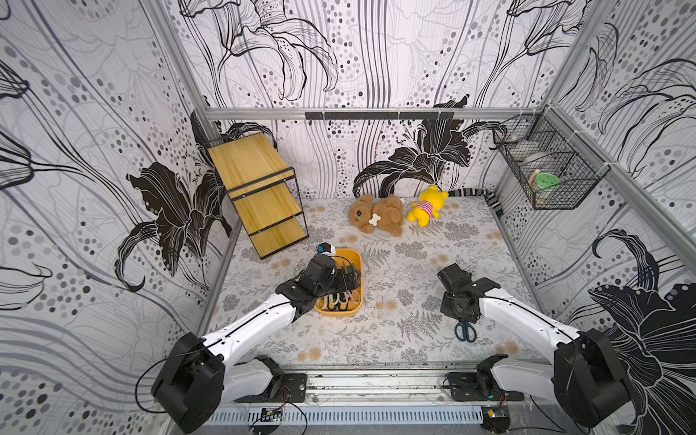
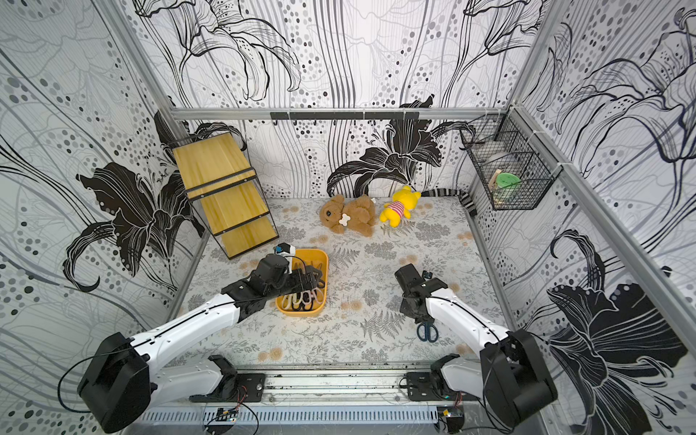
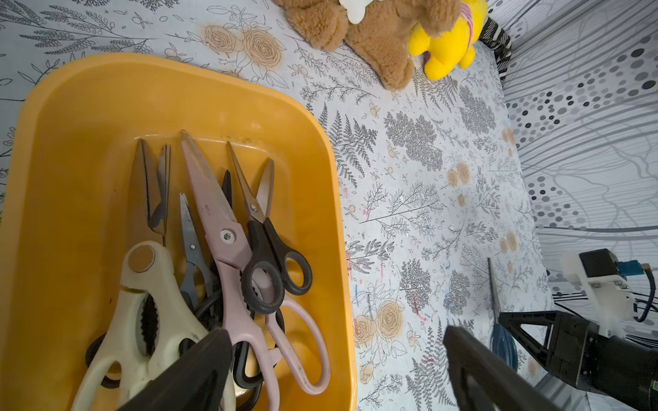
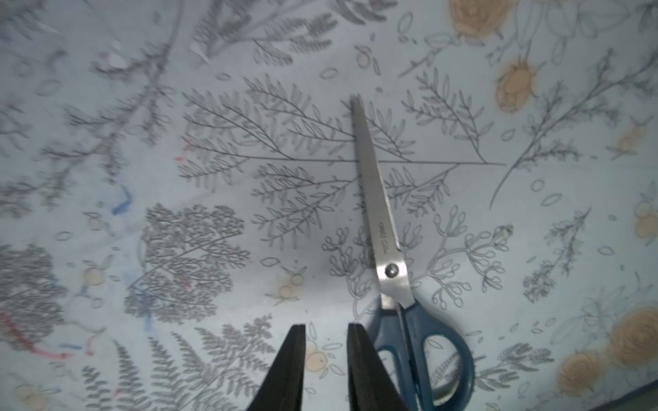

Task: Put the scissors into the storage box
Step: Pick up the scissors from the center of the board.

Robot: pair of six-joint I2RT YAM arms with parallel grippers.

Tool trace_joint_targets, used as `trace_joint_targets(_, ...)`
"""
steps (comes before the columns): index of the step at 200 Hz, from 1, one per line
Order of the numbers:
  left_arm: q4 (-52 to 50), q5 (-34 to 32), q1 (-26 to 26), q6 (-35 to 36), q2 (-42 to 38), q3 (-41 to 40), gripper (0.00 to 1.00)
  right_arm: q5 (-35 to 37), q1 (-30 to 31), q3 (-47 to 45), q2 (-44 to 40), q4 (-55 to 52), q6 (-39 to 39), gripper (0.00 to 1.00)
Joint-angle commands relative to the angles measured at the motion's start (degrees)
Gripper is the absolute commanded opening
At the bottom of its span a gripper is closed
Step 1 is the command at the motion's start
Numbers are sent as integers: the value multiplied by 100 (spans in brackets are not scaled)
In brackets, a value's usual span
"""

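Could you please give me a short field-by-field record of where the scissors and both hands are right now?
storage box: on the table, holds several scissors, including a pink pair and a cream pair
blue scissors: flat on the table, outside the box, blades closed
left hand: open, over the box's edge, empty
right hand: narrow gap, empty, beside the blue handle

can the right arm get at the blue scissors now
Probably yes: the right claw hangs right by the blue scissors, which lie flat on the tablecloth with nothing else over or against them.
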Motion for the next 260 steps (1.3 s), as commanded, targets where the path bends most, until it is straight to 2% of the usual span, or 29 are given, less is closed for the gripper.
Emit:
trace_joint_targets(1,-18,-311,-57,26,-10,110,97,-203,-91,-273,-161,-70,65,25)
trace_joint_targets(55,-11,-381,-66,25,-75,52,97,-435,-111,-592,-362,83,301,25)
trace_joint_targets(110,-18,-443,-72,21,-105,45,97,-482,-112,-456,-595,-205,423,26)
trace_joint_targets(172,8,-451,-68,56,-94,18,97,-278,-111,-365,-709,-555,609,26)
trace_joint_targets(209,-29,-490,-67,85,-96,38,97,-573,-117,-583,-616,-145,670,26)
trace_joint_targets(260,-124,-575,-65,112,-143,71,97,-561,-112,-666,-331,162,634,26)
